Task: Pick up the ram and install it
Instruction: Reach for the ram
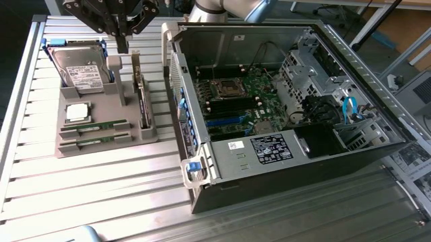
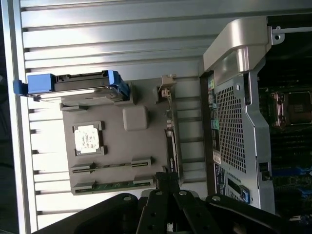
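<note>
Gripper (image 1: pixel 122 48) hangs above the far end of the grey parts tray (image 1: pixel 101 152), at the exterior view's left. Fingers (image 1: pixel 122 35) pressed together, nothing between them. They hang well above the tray, just over a grey upright post (image 1: pixel 114 68) beside the hard drive (image 1: pixel 84 70).

Ram (image 1: pixel 94 142) stands on its long edge in the nearest slotted holder of the tray, green edge showing, untouched. A second ram stick (image 1: pixel 94 126) sits in the holder just beyond it. Square silver processor chip (image 1: pixel 77 112) rests in its pocket between those holders and the hard drive. A long card (image 1: pixel 141 101) stands on edge along the tray side nearest the computer case (image 1: pixel 232 164).

Case lies open on the slatted metal surface (image 1: pixel 101 196), at the exterior view's right, motherboard (image 1: pixel 249 93) exposed.

Wrist view: closed gripper (image 2: pixel 167 176) above the tray (image 2: pixel 146 146), close to the green ram (image 2: pixel 114 185); processor chip (image 2: pixel 87 139) and blue-framed hard drive (image 2: pixel 78 87) farther off.
</note>
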Motion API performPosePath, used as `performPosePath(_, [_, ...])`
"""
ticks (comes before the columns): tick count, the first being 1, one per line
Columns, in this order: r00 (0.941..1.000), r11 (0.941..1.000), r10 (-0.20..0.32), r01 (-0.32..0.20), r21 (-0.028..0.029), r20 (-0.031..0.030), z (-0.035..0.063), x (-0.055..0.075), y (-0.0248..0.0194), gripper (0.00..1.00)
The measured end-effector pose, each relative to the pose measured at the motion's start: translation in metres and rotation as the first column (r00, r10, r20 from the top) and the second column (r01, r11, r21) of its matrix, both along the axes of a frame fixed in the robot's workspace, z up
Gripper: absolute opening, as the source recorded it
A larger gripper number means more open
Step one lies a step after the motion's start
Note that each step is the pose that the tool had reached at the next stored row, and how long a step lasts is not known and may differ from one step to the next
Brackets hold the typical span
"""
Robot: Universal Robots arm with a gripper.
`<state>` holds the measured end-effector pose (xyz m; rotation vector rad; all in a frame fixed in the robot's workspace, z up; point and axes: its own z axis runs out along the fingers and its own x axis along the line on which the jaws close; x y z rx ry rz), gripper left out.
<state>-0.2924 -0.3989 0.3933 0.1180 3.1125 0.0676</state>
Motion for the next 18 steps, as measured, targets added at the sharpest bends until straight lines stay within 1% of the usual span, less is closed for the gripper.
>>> performPosePath(18, [1.0000, 1.0000, 0.000, 0.000, 0.0000, 0.0000, 0.0000, -0.026, 0.0000, 0.11])
